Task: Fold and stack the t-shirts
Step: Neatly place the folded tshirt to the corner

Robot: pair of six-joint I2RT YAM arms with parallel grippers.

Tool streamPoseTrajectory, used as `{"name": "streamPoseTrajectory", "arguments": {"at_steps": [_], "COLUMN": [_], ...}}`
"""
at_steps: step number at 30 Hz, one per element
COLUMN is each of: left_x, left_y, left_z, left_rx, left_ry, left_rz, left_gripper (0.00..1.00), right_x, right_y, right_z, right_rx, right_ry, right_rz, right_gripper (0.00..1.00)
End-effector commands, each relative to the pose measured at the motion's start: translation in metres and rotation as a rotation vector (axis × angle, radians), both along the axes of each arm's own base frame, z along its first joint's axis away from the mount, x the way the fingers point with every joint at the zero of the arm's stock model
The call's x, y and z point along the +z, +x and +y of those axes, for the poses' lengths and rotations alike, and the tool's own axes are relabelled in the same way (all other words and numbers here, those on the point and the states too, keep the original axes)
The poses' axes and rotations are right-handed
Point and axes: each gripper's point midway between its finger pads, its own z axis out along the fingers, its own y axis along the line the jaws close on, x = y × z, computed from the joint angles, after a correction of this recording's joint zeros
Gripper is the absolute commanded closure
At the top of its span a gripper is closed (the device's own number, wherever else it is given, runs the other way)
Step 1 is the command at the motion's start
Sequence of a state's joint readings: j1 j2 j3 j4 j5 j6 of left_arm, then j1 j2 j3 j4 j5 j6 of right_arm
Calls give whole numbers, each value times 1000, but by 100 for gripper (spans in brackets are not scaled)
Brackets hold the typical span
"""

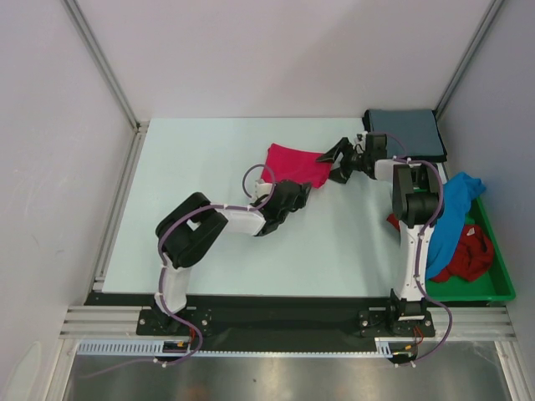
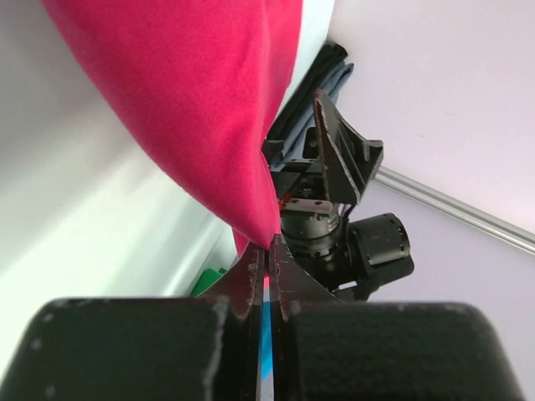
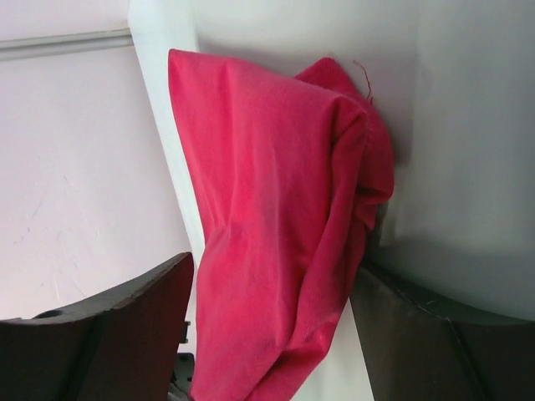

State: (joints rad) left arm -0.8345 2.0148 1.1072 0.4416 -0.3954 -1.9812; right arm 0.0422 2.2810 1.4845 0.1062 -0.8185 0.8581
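The bright pink-red t-shirt (image 1: 292, 163) lies bunched at the table's middle back. My left gripper (image 1: 303, 190) is shut on its near right corner (image 2: 263, 225), and the cloth hangs up from the closed jaws. My right gripper (image 1: 335, 164) is open at the shirt's right edge, and the cloth (image 3: 276, 217) sits between its spread fingers (image 3: 142, 292). The grey-blue t-shirt (image 1: 404, 132) lies folded at the back right corner. The bright blue t-shirt (image 1: 460, 205) drapes over the dark red t-shirt (image 1: 466, 253) at the right.
A green plastic tray (image 1: 493, 288) at the right edge holds the blue and dark red shirts. White walls and metal rails enclose the table (image 1: 201, 167). The right arm's wrist (image 2: 334, 167) is close in front of my left gripper.
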Motion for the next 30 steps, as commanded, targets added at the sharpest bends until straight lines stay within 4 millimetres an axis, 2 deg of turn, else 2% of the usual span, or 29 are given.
{"name": "streamPoseTrajectory", "arguments": {"at_steps": [1,6,7,12,13,16,18,19,21,22,23,24,26,27,28,30], "left_x": [51,54,54,45,45,45,44,45,43,47,48,47,51,51,54,64], "left_y": [3,2,2,0,-1,-2,-3,-6,-10,-14,-17,-21,-33,-38,-45,-66], "left_z": [-3,-4,-4,-3,-3,-5,-4,-6,-8,-11,-13,-15,-18,-18,-17,-14], "left_rx": [-16,-19,-19,-20,-22,-30,-33,-47,-73,-98,-118,-147,-225,-270,-307,-420], "left_ry": [-72,-71,-73,-83,-84,-79,-81,-89,-71,-68,-56,-25,-2,46,66,124], "left_rz": [-95,-100,-99,-83,-83,-83,-80,-80,-86,-92,-96,-108,-122,-157,-170,-238], "left_gripper": [100,100,100,100,100,100,100,99,95,91,82,77,66,64,61,57], "right_x": [-4,-3,-3,-6,-4,-9,-12,-14,-16,-16,-18,-17,-12,-12,-3,-2], "right_y": [9,20,22,34,38,43,46,47,47,47,46,45,42,39,39,30], "right_z": [-1,-2,-2,-9,-8,-7,-10,-12,-12,-11,-13,-12,-14,-15,-19,-20], "right_rx": [-45,-77,-80,-130,-134,-138,-147,-154,-148,-141,-140,-124,-114,-111,-97,-63], "right_ry": [0,3,10,-10,-12,-9,-21,-39,-58,-56,-56,-62,-66,-73,-116,-181], "right_rz": [8,-9,-5,-20,-32,-35,-35,-35,-45,-57,-59,-76,-89,-86,-136,-146], "right_gripper": [21,23,27,32,40,55,61,68,76,88,95,99,100,100,100,100]}}
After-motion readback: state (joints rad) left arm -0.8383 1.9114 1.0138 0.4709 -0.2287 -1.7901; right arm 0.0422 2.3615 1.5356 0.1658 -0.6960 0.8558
